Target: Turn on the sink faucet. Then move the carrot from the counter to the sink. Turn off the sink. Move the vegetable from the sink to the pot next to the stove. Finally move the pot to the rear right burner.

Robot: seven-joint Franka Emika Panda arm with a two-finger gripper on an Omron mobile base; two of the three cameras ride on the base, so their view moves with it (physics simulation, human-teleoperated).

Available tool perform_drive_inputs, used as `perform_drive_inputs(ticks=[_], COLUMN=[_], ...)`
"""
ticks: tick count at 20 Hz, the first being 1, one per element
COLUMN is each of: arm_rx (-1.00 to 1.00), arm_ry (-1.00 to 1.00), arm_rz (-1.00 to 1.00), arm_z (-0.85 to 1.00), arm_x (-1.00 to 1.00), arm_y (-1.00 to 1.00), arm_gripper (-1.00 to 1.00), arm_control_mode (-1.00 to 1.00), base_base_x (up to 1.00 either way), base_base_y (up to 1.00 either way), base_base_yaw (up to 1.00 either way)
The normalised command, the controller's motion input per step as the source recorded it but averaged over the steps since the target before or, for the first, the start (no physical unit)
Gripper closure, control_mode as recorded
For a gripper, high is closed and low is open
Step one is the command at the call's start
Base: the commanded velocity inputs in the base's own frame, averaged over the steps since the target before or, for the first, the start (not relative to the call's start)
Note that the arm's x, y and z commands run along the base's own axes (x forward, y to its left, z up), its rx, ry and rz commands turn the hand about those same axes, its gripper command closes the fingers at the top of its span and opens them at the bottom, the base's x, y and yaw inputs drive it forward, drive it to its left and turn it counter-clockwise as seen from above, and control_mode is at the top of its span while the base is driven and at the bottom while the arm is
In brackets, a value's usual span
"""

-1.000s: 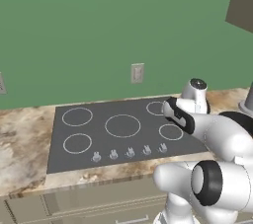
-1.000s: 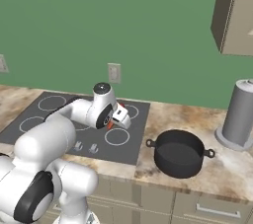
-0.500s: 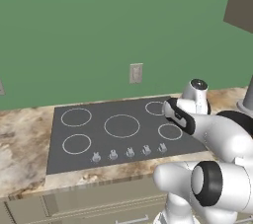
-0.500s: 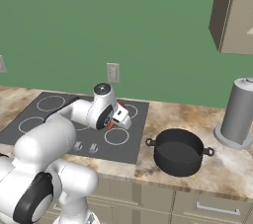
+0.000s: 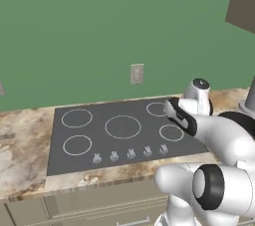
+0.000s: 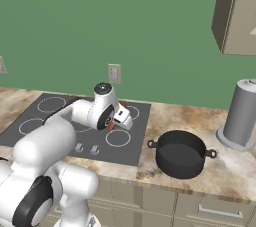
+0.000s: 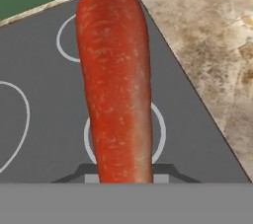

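Left base view: arm reaching over right side of stove (image 5: 119, 133), hand hanging above right burners; counter (image 5: 20, 145) lying left of it

Right base view: gripper (image 6: 114, 122) hovering over stove's right edge, clamping carrot (image 6: 111, 125); pot (image 6: 181, 153) sitting on counter just right of stove, grey canister (image 6: 241, 113) standing far right

Hand view: carrot (image 7: 116, 85) sticking out from fingers, hanging over right burner rings

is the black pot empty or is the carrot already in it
Empty. The pot shows only its dark inside; the carrot is in the gripper, above the stove.
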Motion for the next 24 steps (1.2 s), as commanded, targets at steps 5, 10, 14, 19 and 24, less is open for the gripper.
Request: perform_drive_inputs(ticks=[5,10,14,19,24], arm_rx=[-0.01,-0.01,0.00,0.00,0.00], arm_ry=[0.00,0.08,0.09,0.07,0.00], arm_rz=[-0.11,-0.17,-0.14,-0.12,-0.15], arm_z=[0.57,0.15,0.01,0.00,0.00], arm_x=[-0.07,-0.06,-0.03,-0.09,-0.32], arm_y=[-0.12,-0.29,-0.60,-0.86,-0.88], arm_gripper=[1.00,1.00,1.00,1.00,1.00], arm_control_mode=[-1.00,-1.00,-1.00,-1.00,-1.00], base_base_x=[0.00,0.00,0.00,0.00,0.00], base_base_y=[0.00,0.00,0.00,0.00,0.00], base_base_yaw=[0.00,0.00,0.00,0.00,0.00])
